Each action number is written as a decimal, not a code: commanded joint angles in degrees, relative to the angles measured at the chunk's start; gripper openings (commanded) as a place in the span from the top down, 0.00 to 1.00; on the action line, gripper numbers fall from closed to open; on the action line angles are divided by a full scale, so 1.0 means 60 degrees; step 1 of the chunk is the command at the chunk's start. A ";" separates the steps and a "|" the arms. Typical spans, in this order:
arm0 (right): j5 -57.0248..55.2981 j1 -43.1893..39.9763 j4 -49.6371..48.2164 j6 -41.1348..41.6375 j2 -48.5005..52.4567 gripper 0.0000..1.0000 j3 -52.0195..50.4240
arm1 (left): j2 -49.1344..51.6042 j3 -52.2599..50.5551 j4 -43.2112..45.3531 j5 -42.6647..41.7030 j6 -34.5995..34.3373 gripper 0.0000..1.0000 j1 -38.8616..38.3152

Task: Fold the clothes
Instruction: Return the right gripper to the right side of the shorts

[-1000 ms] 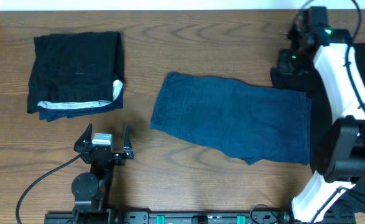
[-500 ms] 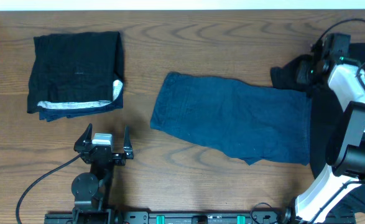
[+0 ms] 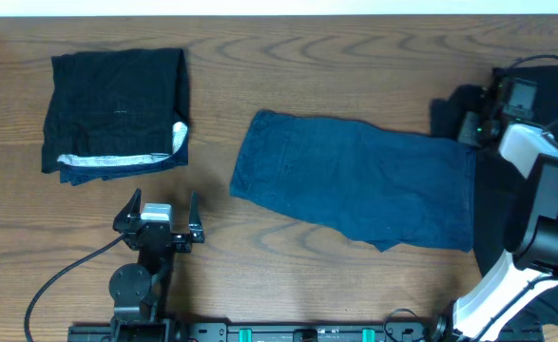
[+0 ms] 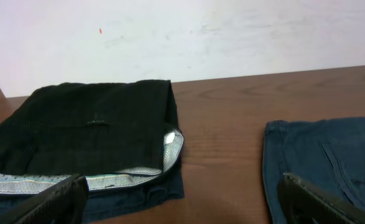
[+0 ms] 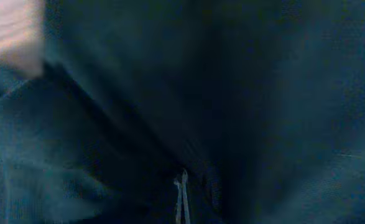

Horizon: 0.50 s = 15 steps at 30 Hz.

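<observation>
Blue denim shorts (image 3: 355, 180) lie flat in the middle of the table; their left edge shows in the left wrist view (image 4: 331, 155). A folded black garment (image 3: 117, 109) with a pale lining strip lies at the back left, also in the left wrist view (image 4: 89, 130). My left gripper (image 3: 163, 201) is parked open and empty near the front edge, its fingers wide apart (image 4: 182, 208). My right gripper (image 3: 473, 125) is at the right edge, on a dark garment (image 3: 450, 109). The right wrist view shows its fingertips (image 5: 181, 186) pressed together in dark cloth (image 5: 263, 93).
More dark cloth (image 3: 492, 199) lies under the right arm along the right side of the table. The wooden table (image 3: 307, 57) runs back to a white wall (image 4: 201, 37). The left arm's cable (image 3: 60, 275) trails at the front left.
My right arm has swung right and toward the front from the back right corner. The dark garment's edge has shifted right with it. The left arm has not moved.
</observation>
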<state>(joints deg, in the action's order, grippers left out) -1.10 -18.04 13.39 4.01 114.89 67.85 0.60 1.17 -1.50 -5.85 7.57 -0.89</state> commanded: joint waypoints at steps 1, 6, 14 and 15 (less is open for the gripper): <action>-0.0849 -0.0725 -0.0127 0.0051 0.0091 0.99 -0.0157 | -0.0055 -0.0157 -0.0321 -0.0200 0.0087 0.02 -0.0036; -0.0229 -0.1603 -0.0667 0.0248 0.0084 0.99 -0.0087 | -0.0055 -0.0157 -0.0321 -0.0200 0.0087 0.02 -0.0036; 0.2685 -0.2007 0.0517 0.0033 -0.0335 0.75 0.1395 | -0.0055 -0.0157 -0.0321 -0.0200 0.0087 0.02 -0.0036; 0.2798 -0.1996 0.0816 0.0033 -0.0441 0.73 0.1577 | -0.0055 -0.0157 -0.0321 -0.0200 0.0087 0.02 -0.0036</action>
<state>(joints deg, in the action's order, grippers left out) 9.23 -29.89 16.73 4.23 114.80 73.65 0.60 1.17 -1.50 -5.85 7.57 -0.89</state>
